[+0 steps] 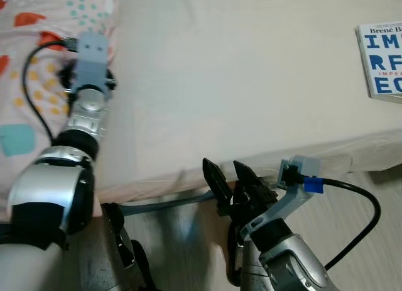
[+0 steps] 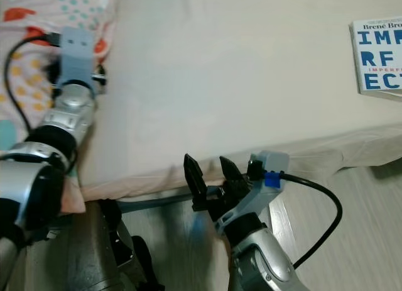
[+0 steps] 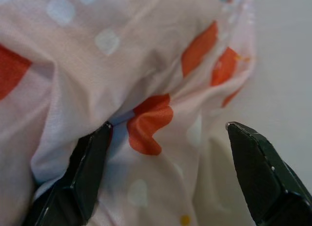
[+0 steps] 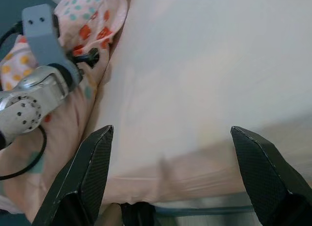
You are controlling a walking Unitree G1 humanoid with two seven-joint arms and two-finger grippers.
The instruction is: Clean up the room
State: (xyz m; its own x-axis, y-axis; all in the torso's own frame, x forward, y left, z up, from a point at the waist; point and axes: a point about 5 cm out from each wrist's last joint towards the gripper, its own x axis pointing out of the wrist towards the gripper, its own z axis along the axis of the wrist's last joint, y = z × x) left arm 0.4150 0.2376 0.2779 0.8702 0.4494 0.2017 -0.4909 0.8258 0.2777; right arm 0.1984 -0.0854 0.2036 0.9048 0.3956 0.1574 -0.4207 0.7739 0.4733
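Left end effector (image 3: 165, 177) spread wide over the blanket (image 3: 122, 89) bunched at the bed's (image 1: 239, 83) left edge — one finger touching cloth. Right end effector (image 1: 229, 178) also wide, below the bed edge — farther off. Book (image 1: 380, 61) far right.

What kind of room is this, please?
Probably a bedroom: a bed with a pale sheet, a patterned blanket under the left gripper, and a book lying on the bed.

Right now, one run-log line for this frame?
left gripper: open, over patterned blanket | right gripper: open, at bed edge | book: on bed
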